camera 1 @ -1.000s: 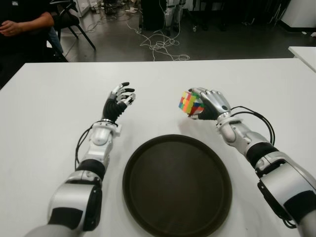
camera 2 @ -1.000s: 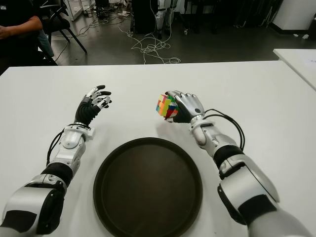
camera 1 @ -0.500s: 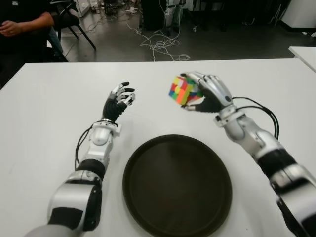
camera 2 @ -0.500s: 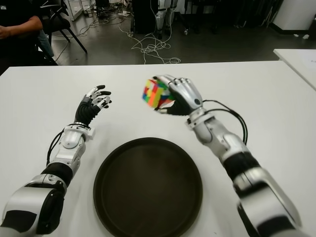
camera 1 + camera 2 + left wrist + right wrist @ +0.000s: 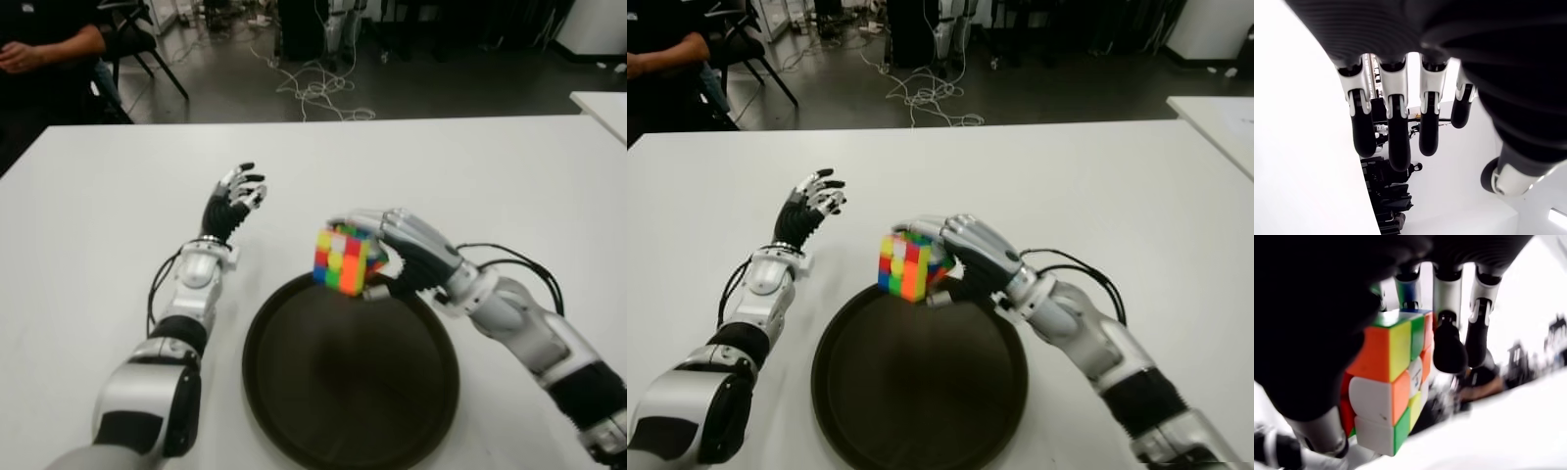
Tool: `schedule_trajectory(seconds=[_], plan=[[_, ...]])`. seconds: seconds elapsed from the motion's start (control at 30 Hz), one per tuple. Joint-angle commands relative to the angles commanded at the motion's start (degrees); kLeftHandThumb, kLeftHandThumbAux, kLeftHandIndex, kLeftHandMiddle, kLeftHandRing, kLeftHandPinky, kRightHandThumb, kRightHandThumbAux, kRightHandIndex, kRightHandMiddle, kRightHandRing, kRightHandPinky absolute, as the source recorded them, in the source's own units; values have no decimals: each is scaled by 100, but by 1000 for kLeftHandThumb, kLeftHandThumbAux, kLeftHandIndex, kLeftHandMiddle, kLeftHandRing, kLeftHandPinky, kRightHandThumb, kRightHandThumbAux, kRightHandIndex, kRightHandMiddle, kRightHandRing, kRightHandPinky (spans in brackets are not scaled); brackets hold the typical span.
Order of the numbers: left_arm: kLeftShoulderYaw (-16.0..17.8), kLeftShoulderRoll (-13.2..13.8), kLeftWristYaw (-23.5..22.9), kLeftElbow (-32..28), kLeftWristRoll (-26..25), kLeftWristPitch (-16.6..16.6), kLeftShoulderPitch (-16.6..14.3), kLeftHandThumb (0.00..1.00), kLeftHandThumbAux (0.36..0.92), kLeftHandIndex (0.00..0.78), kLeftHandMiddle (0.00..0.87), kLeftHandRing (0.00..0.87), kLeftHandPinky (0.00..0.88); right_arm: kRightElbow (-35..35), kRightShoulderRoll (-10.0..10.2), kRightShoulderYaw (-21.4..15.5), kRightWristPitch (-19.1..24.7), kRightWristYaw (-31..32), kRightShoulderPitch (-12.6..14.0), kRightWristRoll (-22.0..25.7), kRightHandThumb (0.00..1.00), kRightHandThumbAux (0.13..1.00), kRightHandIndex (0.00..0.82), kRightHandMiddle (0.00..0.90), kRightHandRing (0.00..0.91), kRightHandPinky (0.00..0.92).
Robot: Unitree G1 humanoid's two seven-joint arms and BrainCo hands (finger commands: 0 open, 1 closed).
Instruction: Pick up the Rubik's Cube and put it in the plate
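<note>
My right hand point(image 5: 377, 250) is shut on the Rubik's Cube point(image 5: 340, 259), a scrambled cube of bright colours, and holds it in the air over the far rim of the round dark plate point(image 5: 351, 411). In the right wrist view the cube point(image 5: 1391, 391) fills the palm, with fingers point(image 5: 1448, 347) curled over its top. The plate lies on the white table point(image 5: 509, 176) close to me and has nothing in it. My left hand point(image 5: 235, 196) shows to the left of the plate, fingers spread and holding nothing.
A seated person point(image 5: 49, 49) is at the far left corner beyond the table. Cables point(image 5: 318, 88) lie on the floor behind. A second white table edge point(image 5: 602, 103) shows at the far right.
My right hand has carried the cube up and towards me, from above the table behind the plate to over the plate's far rim. The left hand has not moved.
</note>
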Motion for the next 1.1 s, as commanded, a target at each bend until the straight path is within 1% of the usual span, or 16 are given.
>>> schedule_trajectory(seconds=[0.07,0.13,0.23,0.37,0.47,0.5,0.57,0.6,0.63,0.7,0.83,0.97,1.1], plan=[[11,-3,-21,-5,-15,1,0,344,610,180,281,338,359,-116,-40,-57,37,314,16,275,681,734,434,772,779,775],[23,-8,-38,-14,-32,0,-1,345,609,183,284,339,365,-289,-129,-103,136,745,10,716,681,734,434,773,782,777],[42,-23,-44,-33,-54,9,3,350,612,186,287,339,373,-364,-188,-148,256,1273,4,1188,682,735,434,775,787,779],[77,-51,-46,-54,-95,45,1,384,632,193,296,350,382,-437,-316,-200,511,2111,-42,1897,682,734,435,781,791,781],[81,-58,-38,-62,-101,49,1,387,636,195,302,357,382,-470,-301,-280,625,2441,-44,2091,682,734,435,783,792,782],[77,-61,-24,-69,-100,49,3,387,636,196,304,358,382,-464,-347,-289,729,2678,-70,2253,682,734,435,783,792,782],[59,-67,45,-90,-78,54,10,373,634,194,302,353,374,-453,-501,-268,1103,3305,-193,2650,682,733,435,790,798,789],[47,-67,80,-97,-59,57,12,371,634,193,302,352,372,-388,-528,-273,1222,3544,-259,2777,682,733,436,791,800,791],[38,-67,101,-102,-48,60,13,369,640,194,301,350,369,-345,-521,-295,1289,3685,-295,2834,682,733,436,793,801,792],[20,-61,135,-110,-25,68,15,374,646,195,299,347,365,-181,-441,-330,1330,3895,-369,2858,682,732,436,794,802,792],[-14,-48,164,-135,3,89,25,378,645,192,290,340,354,30,-291,-401,1366,4105,-397,2812,681,732,435,791,800,789],[-50,-34,212,-151,57,88,36,366,631,190,288,337,346,88,-153,-511,1399,4097,-380,2731,681,732,435,785,792,780],[-50,-31,209,-157,64,76,45,361,619,190,282,334,353,116,-27,-606,1372,3944,-335,2548,681,733,434,777,782,768]])
